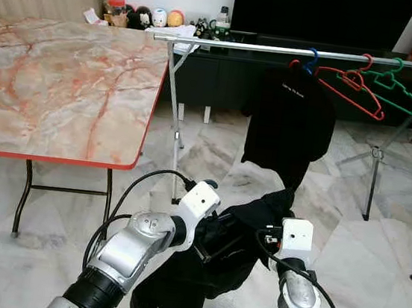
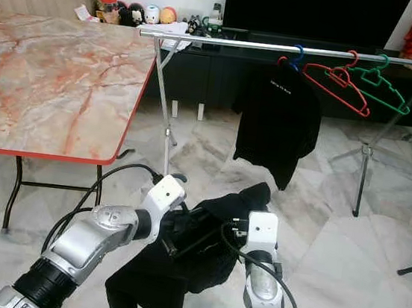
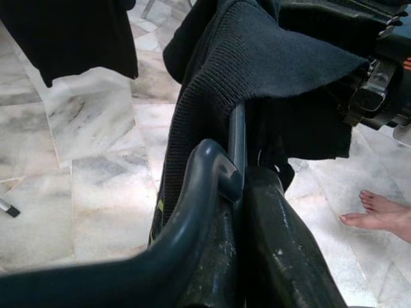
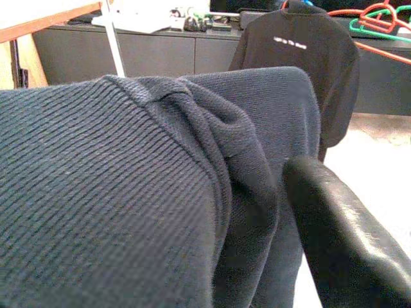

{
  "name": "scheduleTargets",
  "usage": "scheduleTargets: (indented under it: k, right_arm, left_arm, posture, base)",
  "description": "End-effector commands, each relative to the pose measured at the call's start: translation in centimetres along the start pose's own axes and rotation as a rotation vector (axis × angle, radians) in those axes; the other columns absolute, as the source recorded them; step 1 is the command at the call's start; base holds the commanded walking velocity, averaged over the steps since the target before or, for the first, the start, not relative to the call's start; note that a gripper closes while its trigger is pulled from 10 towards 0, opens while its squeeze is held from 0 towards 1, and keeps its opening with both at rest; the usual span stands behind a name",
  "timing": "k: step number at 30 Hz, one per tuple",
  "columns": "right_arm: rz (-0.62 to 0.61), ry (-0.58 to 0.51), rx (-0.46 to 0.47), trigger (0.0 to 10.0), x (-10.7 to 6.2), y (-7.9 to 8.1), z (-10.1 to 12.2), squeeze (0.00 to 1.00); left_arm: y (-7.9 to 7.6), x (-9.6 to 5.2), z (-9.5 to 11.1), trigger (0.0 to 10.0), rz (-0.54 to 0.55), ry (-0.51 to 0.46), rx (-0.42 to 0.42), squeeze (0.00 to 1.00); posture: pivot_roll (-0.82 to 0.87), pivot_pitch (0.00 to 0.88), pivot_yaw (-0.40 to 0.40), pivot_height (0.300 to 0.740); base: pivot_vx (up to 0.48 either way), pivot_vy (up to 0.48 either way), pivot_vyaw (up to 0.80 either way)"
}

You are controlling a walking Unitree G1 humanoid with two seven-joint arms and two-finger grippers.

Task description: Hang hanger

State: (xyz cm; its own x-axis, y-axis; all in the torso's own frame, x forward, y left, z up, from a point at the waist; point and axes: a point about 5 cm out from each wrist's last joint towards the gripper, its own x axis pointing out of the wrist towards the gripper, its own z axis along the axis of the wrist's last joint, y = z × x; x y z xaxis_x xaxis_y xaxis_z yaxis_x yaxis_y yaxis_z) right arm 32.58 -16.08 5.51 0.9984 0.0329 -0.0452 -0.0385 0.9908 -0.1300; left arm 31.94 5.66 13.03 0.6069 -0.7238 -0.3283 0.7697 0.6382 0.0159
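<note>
A: Both arms are up in front of the robot, low over the marble floor (image 1: 374, 257), and between them hangs a dark knitted garment (image 2: 176, 271) on a dark hanger (image 3: 236, 138).

B: The left gripper (image 3: 241, 186) has its fingers (image 3: 282, 256) narrow, clamped on that hanger. The bar runs straight up between them and disappears under the knit.

A: And the right gripper (image 4: 308, 192)? From its wrist one black finger (image 4: 340, 237) sits pressed against the ribbed cloth, but the other is buried, so I cannot tell whether it is gripping.

B: From the head, the garment drapes from the two wrists down towards the floor, its upper end bunched between them.

A: Ahead stands the silver rail (image 1: 294, 51) of the clothes rack. A black top (image 1: 289, 119) with small white lettering hangs there on a blue-hooked hanger (image 1: 311, 60).

B: Just beside it, a bare red hanger (image 1: 353, 88) and a bare green hanger (image 1: 398, 91), both tilted and overlapping.

A: To the robot's left, the marble-topped table (image 1: 57, 83) with its red edge. The rail's near end reaches past its far corner.

B: A person's bare foot (image 3: 379, 215) shows on the tiles in the left wrist view.
</note>
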Motion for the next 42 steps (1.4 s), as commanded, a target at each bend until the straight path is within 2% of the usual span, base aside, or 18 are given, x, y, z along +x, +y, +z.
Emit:
scheduleTargets:
  k: [1,9,20,25,30,32,35,36,38,40,42]
  right_arm:
    - [0.004,0.021,0.011,0.0,0.0,0.0,-0.2,0.0]
    - [0.003,0.032,0.008,0.0,0.0,0.1,-0.3,0.0]
    - [-0.029,0.027,-0.002,0.0,0.1,-0.5,-0.2,0.0]
    - [-0.027,0.03,-0.003,0.0,0.1,-0.6,-0.2,0.0]
    - [-0.052,0.021,-0.008,0.0,0.2,-1.1,0.1,0.0]
    - [-0.057,0.016,-0.014,0.0,0.4,-1.5,0.3,0.0]
    - [-0.057,0.012,-0.017,0.0,0.5,-1.7,0.5,0.0]
    - [-0.055,0.01,-0.02,0.0,0.6,-1.9,0.6,0.0]
    - [-0.055,0.018,-0.03,0.0,0.7,-2.1,0.7,0.0]
    - [-0.057,0.024,-0.032,0.0,0.7,-2.3,0.6,0.0]
    - [-0.059,0.054,-0.043,0.0,0.6,-2.6,0.3,0.0]
  left_arm:
    - [-0.2,-0.3,1.2,10.0,-0.013,-0.053,0.032,0.0]
    - [-0.4,-0.4,1.2,10.0,-0.028,-0.05,0.04,0.0]
    - [-0.5,-0.5,1.0,10.0,-0.04,-0.045,0.044,0.0]
    - [-0.2,-0.9,0.0,10.0,-0.041,-0.001,0.077,0.0]
    - [0.5,-1.9,-1.6,10.0,-0.037,0.077,0.125,0.0]
    - [1.0,-2.8,-2.8,10.0,-0.044,0.137,0.182,0.0]
    - [1.4,-3.4,-3.3,10.0,-0.044,0.162,0.212,0.0]
    - [1.9,-4.3,-3.6,10.0,-0.06,0.186,0.263,0.0]
    - [1.9,-5.5,-4.1,10.0,-0.136,0.229,0.336,0.0]
    - [1.8,-6.0,-4.4,10.0,-0.169,0.243,0.353,0.0]
    - [1.7,-7.4,-4.4,10.0,-0.241,0.231,0.353,0.0]
  posture:
    - [0.09,0.068,0.005,0.74]
    - [0.09,0.07,0.005,0.74]
    - [0.09,0.069,0.004,0.74]
    - [0.09,0.069,0.005,0.74]
    - [0.09,0.07,0.007,0.74]
    - [0.09,0.071,0.006,0.74]
    - [0.08,0.073,0.004,0.74]
    - [0.08,0.074,0.003,0.74]
    - [0.08,0.075,0.002,0.74]
    - [0.08,0.075,0.0,0.74]
    - [0.08,0.076,-0.004,0.74]
  base:
    - [0.0,0.0,0.0]
    - [0.0,0.0,0.0]
    - [0.0,0.0,0.0]
    - [0.0,0.0,0.0]
    - [0.0,0.0,0.0]
    - [0.0,0.0,0.0]
    - [0.0,0.0,0.0]
    - [0.0,0.0,0.0]
    - [0.0,0.0,0.0]
    - [0.0,0.0,0.0]
    - [0.0,0.0,0.0]
